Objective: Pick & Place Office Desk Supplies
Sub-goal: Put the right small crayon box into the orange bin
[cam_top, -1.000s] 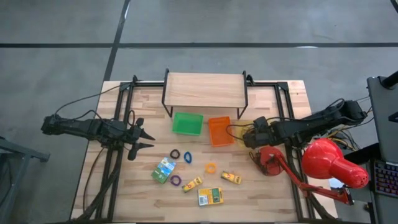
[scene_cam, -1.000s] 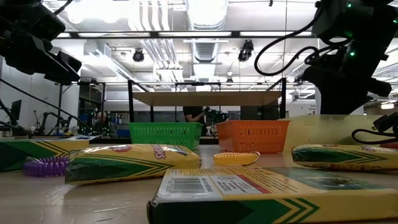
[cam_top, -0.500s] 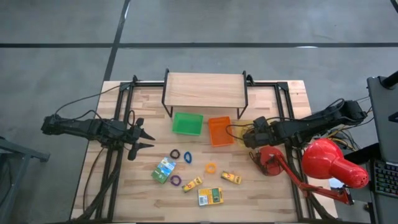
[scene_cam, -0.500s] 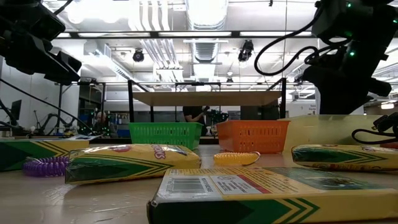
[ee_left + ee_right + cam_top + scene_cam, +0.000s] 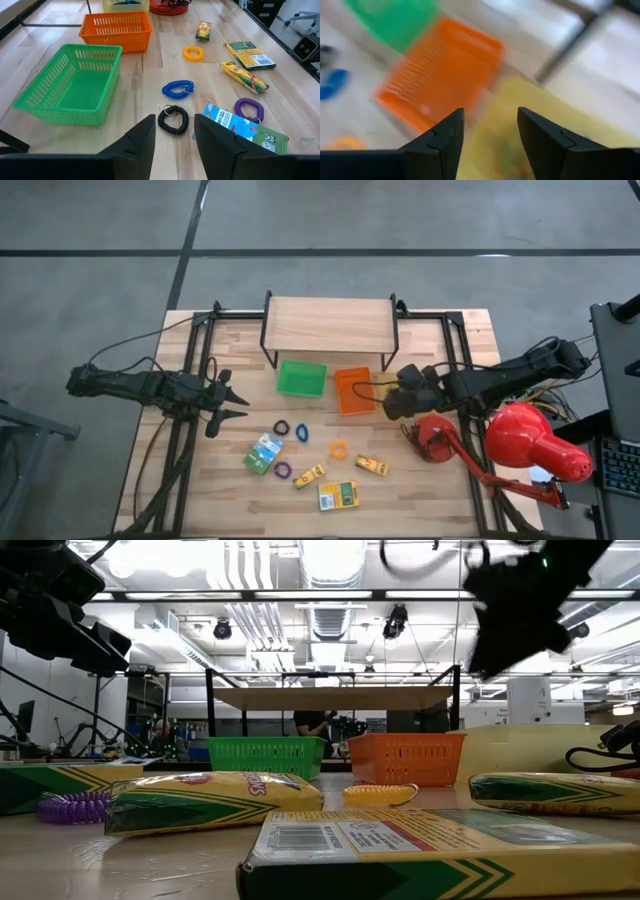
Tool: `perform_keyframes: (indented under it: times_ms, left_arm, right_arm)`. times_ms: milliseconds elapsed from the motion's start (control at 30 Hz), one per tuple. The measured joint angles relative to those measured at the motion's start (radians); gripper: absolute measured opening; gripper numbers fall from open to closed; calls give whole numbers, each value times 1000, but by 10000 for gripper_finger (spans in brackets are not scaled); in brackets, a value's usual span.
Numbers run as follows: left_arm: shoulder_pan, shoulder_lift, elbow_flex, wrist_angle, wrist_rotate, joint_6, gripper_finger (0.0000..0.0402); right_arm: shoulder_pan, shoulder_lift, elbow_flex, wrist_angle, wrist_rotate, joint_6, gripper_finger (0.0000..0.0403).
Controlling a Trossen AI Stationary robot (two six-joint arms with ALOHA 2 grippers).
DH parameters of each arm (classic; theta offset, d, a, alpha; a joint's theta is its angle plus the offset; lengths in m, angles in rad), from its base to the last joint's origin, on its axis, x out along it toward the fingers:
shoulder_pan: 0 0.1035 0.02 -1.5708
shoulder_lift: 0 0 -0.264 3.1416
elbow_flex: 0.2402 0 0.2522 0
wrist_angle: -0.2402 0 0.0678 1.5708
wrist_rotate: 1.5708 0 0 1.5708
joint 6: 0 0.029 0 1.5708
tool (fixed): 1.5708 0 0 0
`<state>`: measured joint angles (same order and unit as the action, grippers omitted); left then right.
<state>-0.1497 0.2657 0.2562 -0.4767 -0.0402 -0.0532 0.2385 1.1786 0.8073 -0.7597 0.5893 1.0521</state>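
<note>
Coils and crayon boxes point(image 5: 338, 496) lie apart from the empty, parted right gripper point(image 5: 384, 404).

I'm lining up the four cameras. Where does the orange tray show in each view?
High: orange tray, centre, right of the green tray.
Low: orange tray, middle distance, right of centre.
Left wrist: orange tray, top, beyond the green tray.
Right wrist: orange tray, blurred, centre.
Shared landmark: the green tray beside it.

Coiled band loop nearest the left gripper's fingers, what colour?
Black coiled band loop, clearest in the left wrist view.
</note>
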Motion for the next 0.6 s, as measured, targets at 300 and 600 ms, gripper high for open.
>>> perform_keyframes:
  times_ms: [300, 600]
  left_arm:
    - [0, 0, 0, 0, 0, 0, 142]
    - [0, 0, 0, 0, 0, 0, 142]
  right_arm:
    - [156, 1, 9, 423, 151, -545, 183]
    - [310, 1, -48, 779, 31, -954, 183]
